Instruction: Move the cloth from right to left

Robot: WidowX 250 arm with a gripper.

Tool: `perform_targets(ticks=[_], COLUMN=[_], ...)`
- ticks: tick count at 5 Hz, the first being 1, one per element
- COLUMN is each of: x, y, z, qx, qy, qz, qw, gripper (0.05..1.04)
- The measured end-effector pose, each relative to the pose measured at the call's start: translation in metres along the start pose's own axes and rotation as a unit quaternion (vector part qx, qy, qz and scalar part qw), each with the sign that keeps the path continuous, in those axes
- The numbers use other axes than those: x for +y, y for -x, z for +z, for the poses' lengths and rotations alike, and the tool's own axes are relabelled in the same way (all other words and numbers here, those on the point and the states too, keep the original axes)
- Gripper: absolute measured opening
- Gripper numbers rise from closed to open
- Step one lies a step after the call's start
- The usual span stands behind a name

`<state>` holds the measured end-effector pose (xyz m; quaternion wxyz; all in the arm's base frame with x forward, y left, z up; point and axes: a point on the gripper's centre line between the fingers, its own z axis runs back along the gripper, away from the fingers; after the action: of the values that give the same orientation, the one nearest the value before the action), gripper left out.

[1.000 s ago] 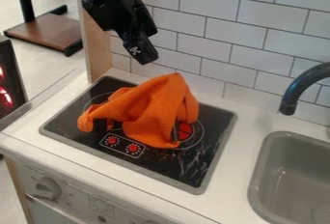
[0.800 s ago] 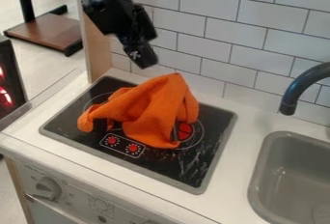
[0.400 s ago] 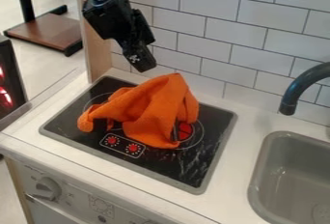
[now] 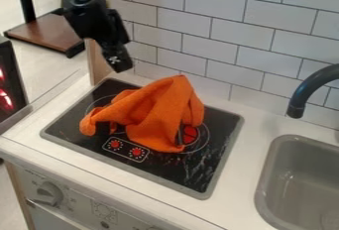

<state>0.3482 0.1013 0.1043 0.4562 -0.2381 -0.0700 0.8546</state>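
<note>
The black gripper hangs at the upper left, over the back left corner of the stove and in front of the tiled wall. It is above and to the left of the cloth's peak, apart from it. Whether it is open or shut cannot be made out. The orange cloth lies crumpled on the black stove top, bunched into a raised peak at the back. One end of it stretches toward the stove's left side, and its right part partly covers a red burner mark.
To the right are a grey sink and a dark curved faucet. White tiles rise behind the counter. A wooden panel stands at the back left corner.
From its earlier place over the back of the stove, the gripper has shifted left and slightly lower. The cloth has stayed where it was.
</note>
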Motion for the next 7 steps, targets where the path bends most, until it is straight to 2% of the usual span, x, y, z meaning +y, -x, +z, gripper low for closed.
perform_targets(ticks=[1, 2, 3, 4, 5, 6, 7], x=[-0.001, 0.005, 0.007, 0.007, 0.009, 0.014, 0.018], y=[-0.01, -0.021, -0.022, -0.021, -0.011, -0.001, 0.002], z=[-0.006, -0.025, -0.047, -0.055, -0.057, -0.061, -0.064], qx=[-0.026, -0.05, -0.046, -0.045, -0.027, -0.02, -0.021], qy=[0.003, -0.017, -0.04, -0.045, -0.048, -0.049, -0.05], qz=[0.01, 0.015, 0.015, 0.025, 0.016, -0.004, -0.011], qw=[0.9996, 0.9985, 0.998, 0.9977, 0.9984, 0.9986, 0.9985], gripper=[0.999, 0.998, 0.999, 0.999, 0.998, 0.999, 0.998])
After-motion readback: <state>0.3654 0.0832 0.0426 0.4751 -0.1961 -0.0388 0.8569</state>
